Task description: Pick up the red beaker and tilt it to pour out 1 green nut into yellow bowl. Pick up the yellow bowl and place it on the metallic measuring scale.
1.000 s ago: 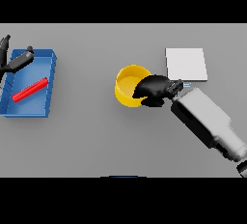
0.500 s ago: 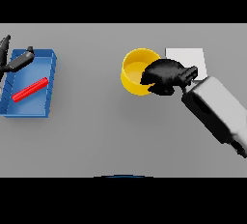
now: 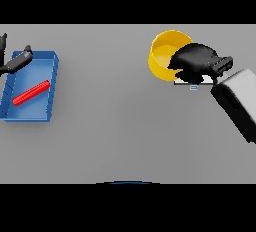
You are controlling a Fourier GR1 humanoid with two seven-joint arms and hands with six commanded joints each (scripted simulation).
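Bowl work is what we have here, but start at the far left: the left hand (image 3: pixel 14 62) sits idle at the back corner of the blue tray (image 3: pixel 52 83), fingers loosely spread, holding nothing. Just beside that hand, lying flat inside the tray, is the red beaker (image 3: pixel 31 92), on its side. Well across the grey table (image 3: pixel 110 136) comes the action: the yellow bowl (image 3: pixel 165 46) is held up by the right hand (image 3: pixel 196 61), whose fingers curl over the near rim, pinching the wall on the hand's own side. Under the hand, only a pale edge of the metallic measuring scale (image 3: pixel 189 81) peeks out; most of it is hidden. Whether a nut sits inside the bowl I cannot tell. My read: this bowl looks light, rigid and smooth-walled, so a rim pinch can slip or let it swing. A firm hold low on the wall, kept level, should serve for setting it down.
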